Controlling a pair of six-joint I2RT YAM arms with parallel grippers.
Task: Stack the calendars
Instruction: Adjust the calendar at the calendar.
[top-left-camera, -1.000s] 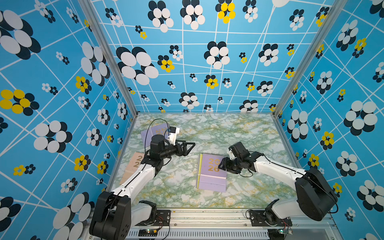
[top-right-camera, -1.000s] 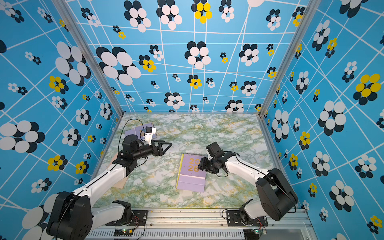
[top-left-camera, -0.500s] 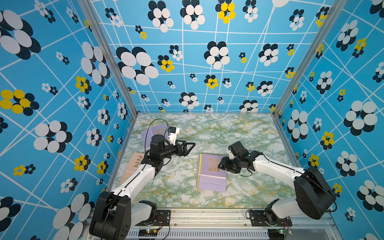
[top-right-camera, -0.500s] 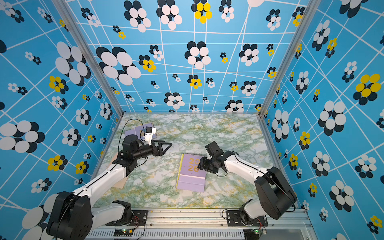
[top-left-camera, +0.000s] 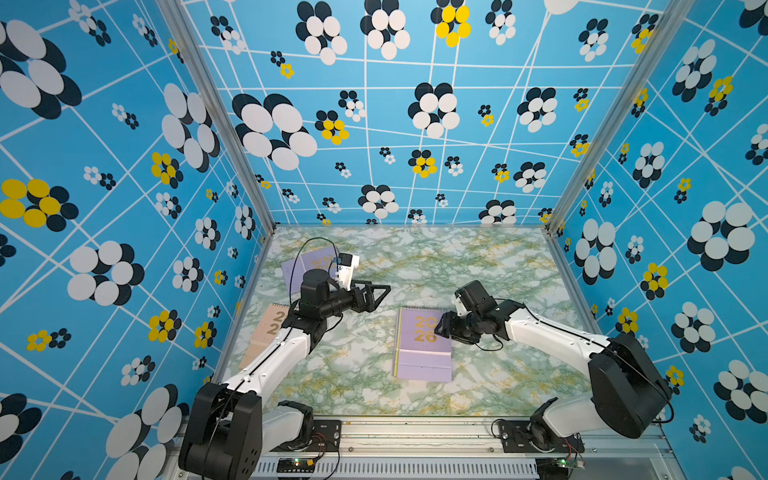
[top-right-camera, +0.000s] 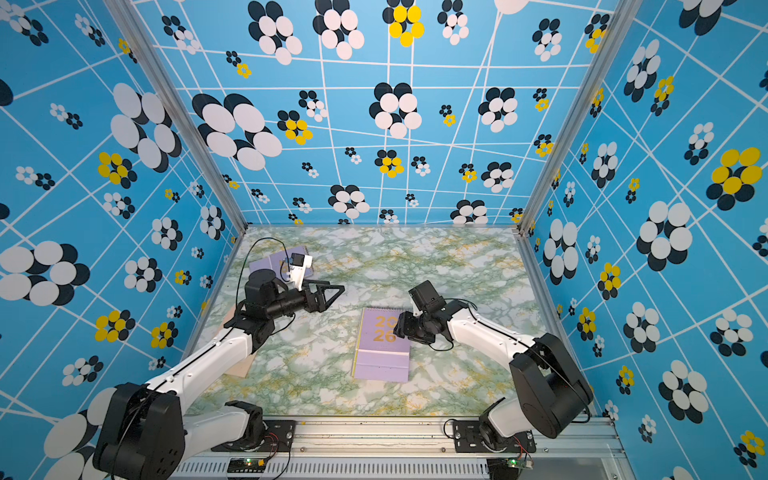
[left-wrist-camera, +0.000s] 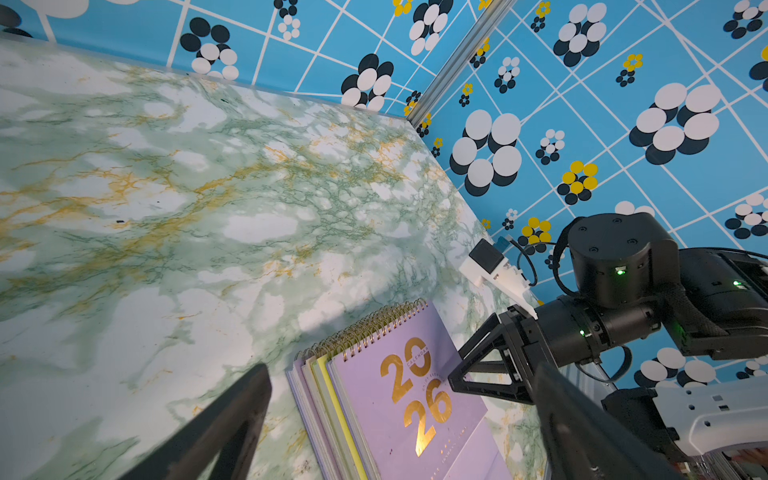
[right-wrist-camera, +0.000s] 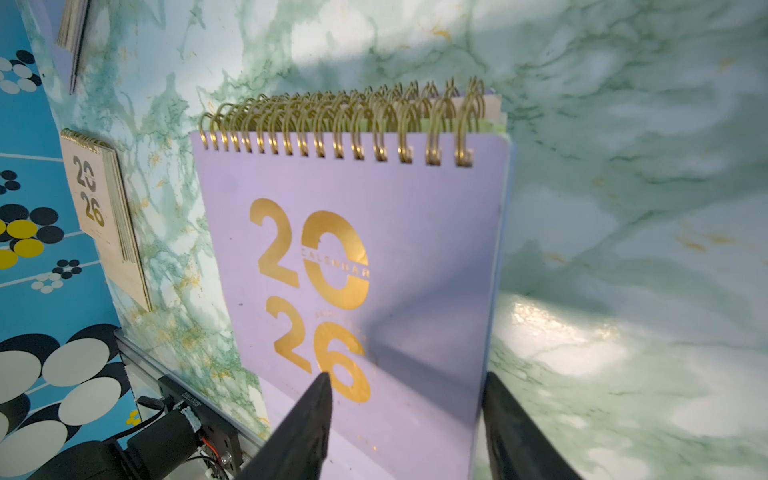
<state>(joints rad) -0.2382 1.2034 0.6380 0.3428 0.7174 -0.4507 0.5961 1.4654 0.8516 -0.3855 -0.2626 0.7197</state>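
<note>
Blue walls printed with flowers close in a green marbled table, and the calendars lie on it in three places. A stack sits near the middle with a lavender cover uppermost and a yellow-green edge showing lower down. A peach calendar lies flat by the left wall, partly under the left arm. Another lavender calendar lies at the far left. The right end effector is low at the stack's right side, its jaws about half apart. One tip is over the gold "26", the other is by the cover's edge, and nothing looks clamped between them. The left end effector hovers spread wide and empty, between the far lavender calendar and the stack. These look light and thin, with stiff card covers that should keep flat when lifted. The smooth covers will probably slide on each other, and the stack is already fanned along its left side. Lying flat, each gives little to pinch from above. A free side edge, or the raised gold wire binding, seems the best place to grip.
</note>
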